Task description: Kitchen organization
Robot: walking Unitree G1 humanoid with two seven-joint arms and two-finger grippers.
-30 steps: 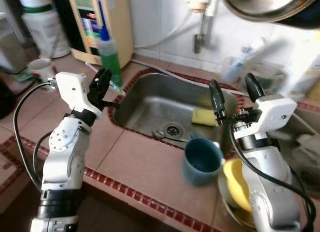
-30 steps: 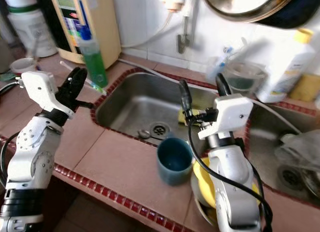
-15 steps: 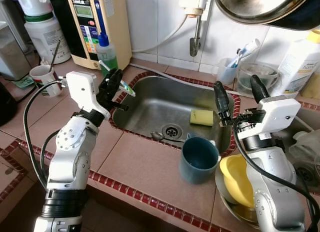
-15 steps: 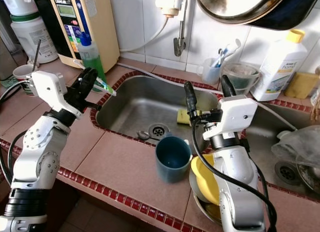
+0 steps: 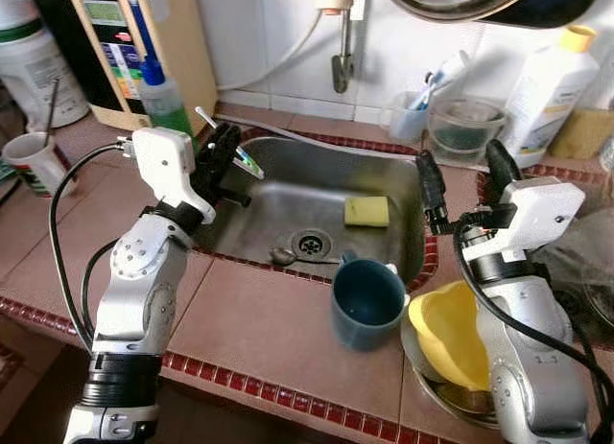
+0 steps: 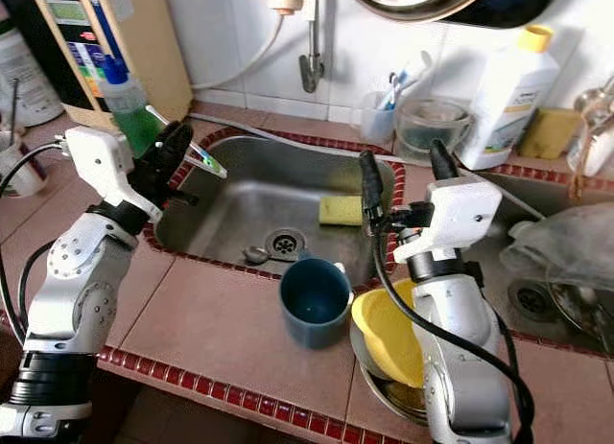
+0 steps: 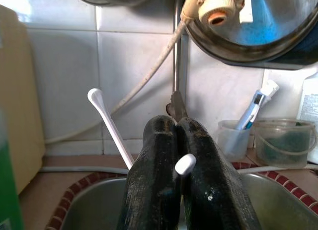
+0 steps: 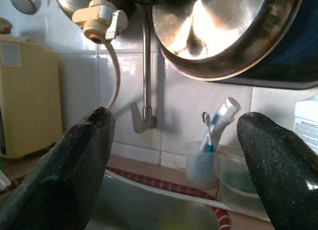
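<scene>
My left gripper (image 5: 224, 149) is shut on a green-and-white toothbrush (image 5: 246, 162) at the sink's left corner. In the left wrist view a white handle end (image 7: 185, 164) pokes out between the closed fingers (image 7: 161, 155), and a second thin white stick (image 7: 106, 121) slants up beside them. My right gripper (image 5: 460, 160) hangs open and empty over the sink's right rim. A clear toothbrush cup (image 5: 410, 115) with a blue brush stands at the back wall, framed between the right fingers (image 8: 74, 155) in the right wrist view.
The steel sink (image 5: 278, 209) holds a yellow sponge (image 5: 366, 211) and a spoon (image 5: 284, 256). A blue mug (image 5: 367, 301) and a yellow bowl (image 5: 451, 335) sit on the front counter. A green soap bottle (image 5: 160, 95), clear tub (image 5: 464, 128) and white bottle (image 5: 542, 78) line the back.
The camera has swung, shifting the whole scene left. My left gripper keeps the toothbrush and has edged over the sink's left corner. The right gripper stays open.
</scene>
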